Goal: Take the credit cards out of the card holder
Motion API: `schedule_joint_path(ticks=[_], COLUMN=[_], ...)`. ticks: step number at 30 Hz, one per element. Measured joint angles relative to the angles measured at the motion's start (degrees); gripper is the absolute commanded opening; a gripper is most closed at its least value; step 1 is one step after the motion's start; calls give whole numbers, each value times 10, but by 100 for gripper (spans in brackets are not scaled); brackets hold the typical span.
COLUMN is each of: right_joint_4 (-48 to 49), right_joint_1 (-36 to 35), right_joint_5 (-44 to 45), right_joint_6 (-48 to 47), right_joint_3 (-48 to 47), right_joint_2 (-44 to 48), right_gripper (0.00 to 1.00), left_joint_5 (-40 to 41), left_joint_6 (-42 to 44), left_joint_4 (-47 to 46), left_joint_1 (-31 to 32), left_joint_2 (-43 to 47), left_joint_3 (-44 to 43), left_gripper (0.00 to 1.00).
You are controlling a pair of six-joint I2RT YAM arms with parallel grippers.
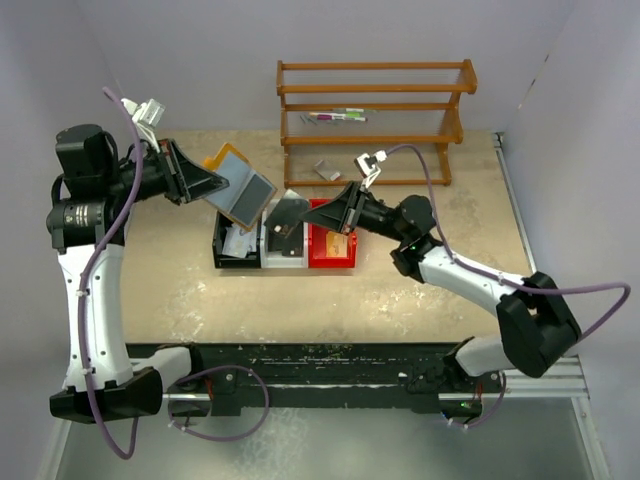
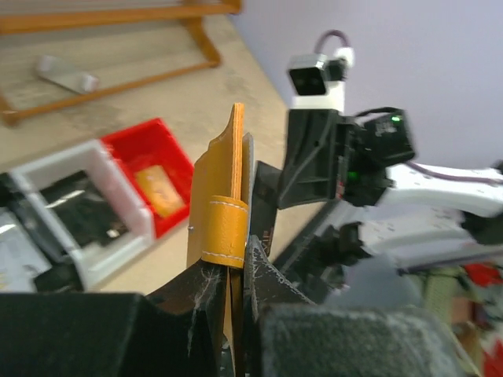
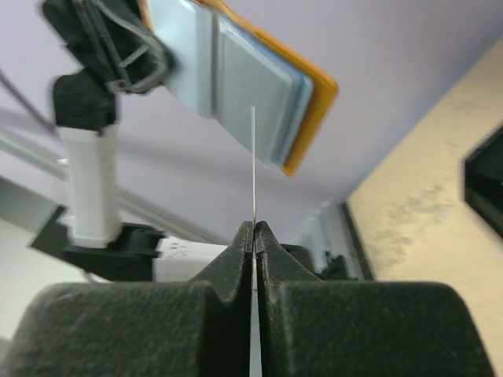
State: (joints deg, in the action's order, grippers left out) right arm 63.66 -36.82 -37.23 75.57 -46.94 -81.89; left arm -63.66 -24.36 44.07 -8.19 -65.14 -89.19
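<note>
Your table is a tan, speckled board, with pale scuffed patches toward the lower middle of the top view. At the centre of that frame three small bins stand on it in a close row. A black bin is on the left, a white bin in the middle and a red bin on the right. A wooden rack stands at the upper centre-right. A small grey object lies on the board at the rack's lower left, between its rails.

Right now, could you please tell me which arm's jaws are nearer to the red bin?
The right arm: its jaws hang above the far edge of the red bin, shut on a card. The left arm holds the wallet near the black bin.
</note>
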Motion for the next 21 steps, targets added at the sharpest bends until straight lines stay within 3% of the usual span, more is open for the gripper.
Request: schedule_joint_path(ticks=[5, 8, 14, 21], right_joint_4=[-179, -277, -438, -577], right_joint_1=[17, 17, 13, -16], right_joint_5=[13, 32, 81, 174], right_joint_6=[-117, -186, -299, -388], right_joint_3=[-16, -62, -193, -283], right_joint_2=[24, 4, -93, -194], right_gripper=[0, 0, 0, 0], left_joint_5=[116, 142, 136, 60], left_joint_6=[101, 132, 150, 124], left_joint_4=[65, 83, 104, 94], left_joint_1=[0, 0, 0, 0], left_joint_2=[-2, -1, -1, 2], left_joint_3=[-43, -49, -47, -23], left_gripper=[4, 4, 4, 3])
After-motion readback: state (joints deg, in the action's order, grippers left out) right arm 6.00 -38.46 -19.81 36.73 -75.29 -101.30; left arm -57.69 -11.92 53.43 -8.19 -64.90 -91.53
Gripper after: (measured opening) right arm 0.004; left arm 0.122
